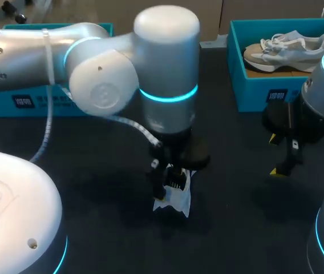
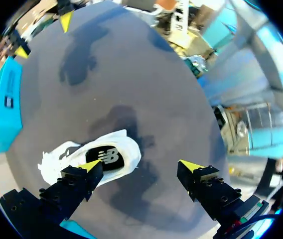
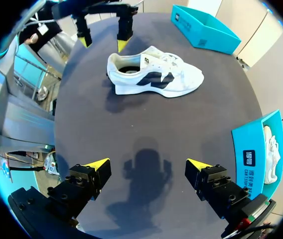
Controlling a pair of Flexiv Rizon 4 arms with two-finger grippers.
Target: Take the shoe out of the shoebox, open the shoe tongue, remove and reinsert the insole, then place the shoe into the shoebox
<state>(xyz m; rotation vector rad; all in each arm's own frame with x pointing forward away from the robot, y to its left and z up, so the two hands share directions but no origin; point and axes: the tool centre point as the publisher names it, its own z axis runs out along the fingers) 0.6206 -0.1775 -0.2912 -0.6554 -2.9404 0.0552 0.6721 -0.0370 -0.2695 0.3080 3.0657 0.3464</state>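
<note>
Head view shows it best: the white shoe (image 1: 176,197) sits about the middle of the table (image 1: 236,200), mostly hidden under the left arm (image 1: 93,57).

Standing on its sole, I'd say, heel toward the near edge, toe toward the far edge. And the left gripper (image 2: 140,166)?

Right over the heel. Fingers spread wide, nothing held between them. In the left wrist view one yellow fingertip (image 2: 89,166) is over the heel opening; the other is over bare table beside the shoe.

Is that fingertip touching the shoe?

Cannot tell from here. The shoe is not held between the two fingers, though.

What about the right gripper (image 3: 148,164)?

Well apart from the shoe, toward the table's right edge, over bare tabletop. Fingers wide open too, and empty. In the right wrist view the shoe lies well ahead of it, side on, with the left gripper above the heel end.

And the boxes?

The right shoebox (image 1: 247,91) stands at the far right corner, near the right gripper, with a second shoe (image 1: 287,50) lying inside it. Another blue box (image 1: 31,103) stands along the far edge toward the left corner, partly behind the left arm.
</note>
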